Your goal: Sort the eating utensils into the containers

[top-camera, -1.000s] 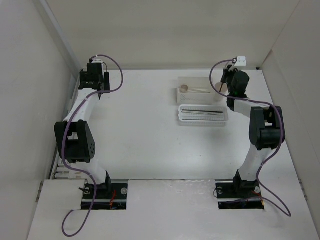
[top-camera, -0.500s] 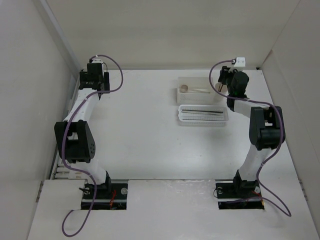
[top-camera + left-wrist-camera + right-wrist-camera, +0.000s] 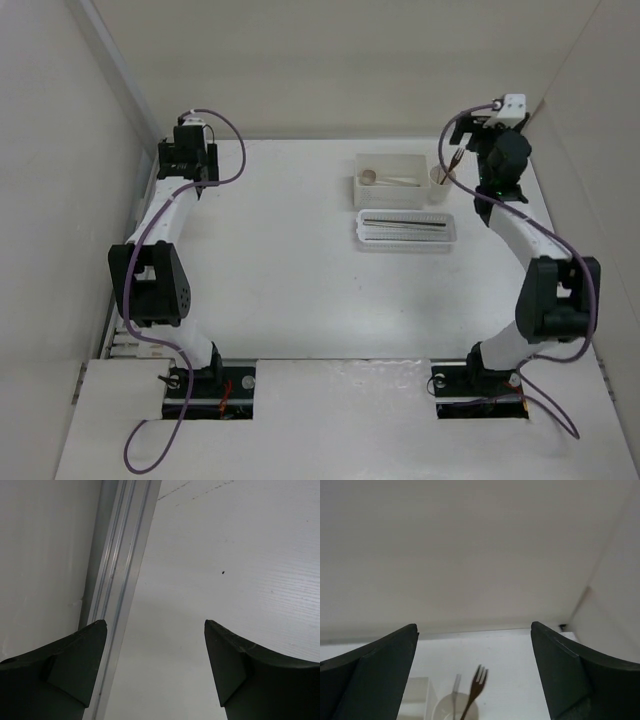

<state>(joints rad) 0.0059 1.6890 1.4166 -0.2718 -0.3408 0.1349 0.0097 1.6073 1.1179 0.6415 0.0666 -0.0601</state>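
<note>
A small cream round cup (image 3: 440, 178) stands right of a plain rectangular box (image 3: 395, 158). A brown fork (image 3: 476, 687) leans upright in the cup (image 3: 440, 711), beside a slim silvery utensil (image 3: 455, 686). My right gripper (image 3: 474, 626) hangs open above and behind the cup, holding nothing; from above it (image 3: 487, 137) sits up and to the right of the cup. A beige spoon (image 3: 385, 179) lies in the box. Thin dark chopsticks (image 3: 405, 222) lie in the low mesh tray (image 3: 405, 246). My left gripper (image 3: 155, 622) is open and empty over bare table at the far left (image 3: 187, 158).
An aluminium rail (image 3: 117, 580) runs along the left wall beside the left gripper. The back wall (image 3: 480, 555) and the right wall stand close behind the right gripper. The box's corner (image 3: 417, 695) is just left of the cup.
The right gripper opened and let go of the brown fork, which now stands in the cup. The right arm then rose and drew back to the right. The left arm stayed still.
</note>
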